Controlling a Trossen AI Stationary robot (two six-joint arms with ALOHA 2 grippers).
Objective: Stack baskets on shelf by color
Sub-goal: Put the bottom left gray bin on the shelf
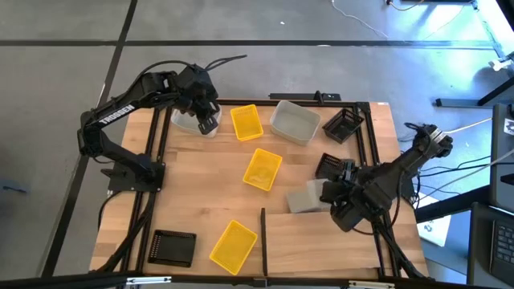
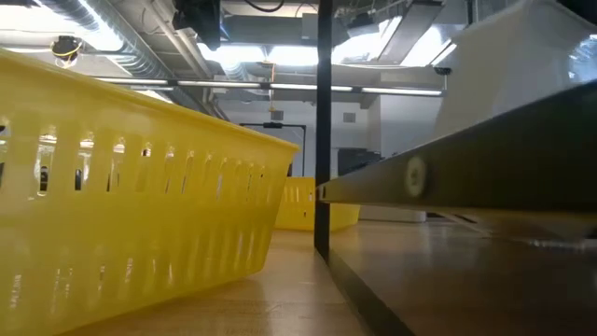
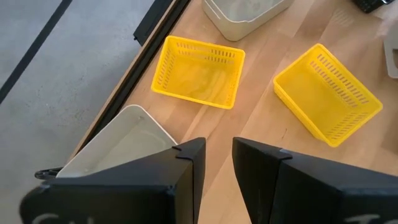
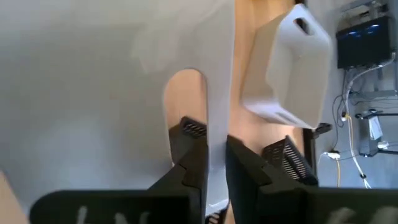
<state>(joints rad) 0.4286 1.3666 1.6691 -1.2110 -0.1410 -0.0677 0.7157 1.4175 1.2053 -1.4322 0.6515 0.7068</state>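
My right gripper (image 1: 336, 199) is shut on a translucent grey-white basket (image 1: 304, 198) at the far edge of the pale shelf (image 1: 329, 241), whose dark divider (image 1: 263, 233) stands on its left. My left gripper (image 3: 217, 155) hangs open at the far left above another grey-white basket (image 3: 118, 146), touching nothing. A third grey-white basket (image 1: 295, 122) rests at the far middle. Three yellow baskets (image 1: 246, 122) (image 1: 263, 168) (image 1: 234, 245) and three black baskets (image 1: 343, 124) (image 1: 329, 166) (image 1: 173, 247) lie on the table. My right gripper pinches one thin wall of the grey-white basket (image 4: 217, 118) between its two fingers, right beside the wall's handle cutout (image 4: 185, 93). The fingers slant down from the table's right side. In the low view the basket (image 2: 522, 65) shows raised and tilted.
A black frame (image 1: 373, 152) runs along the table's right and far edges, close to my right arm. Bare wood shows between the middle yellow basket and the shelf. The near yellow basket (image 2: 121, 196) sits just left of the divider (image 2: 323, 140).
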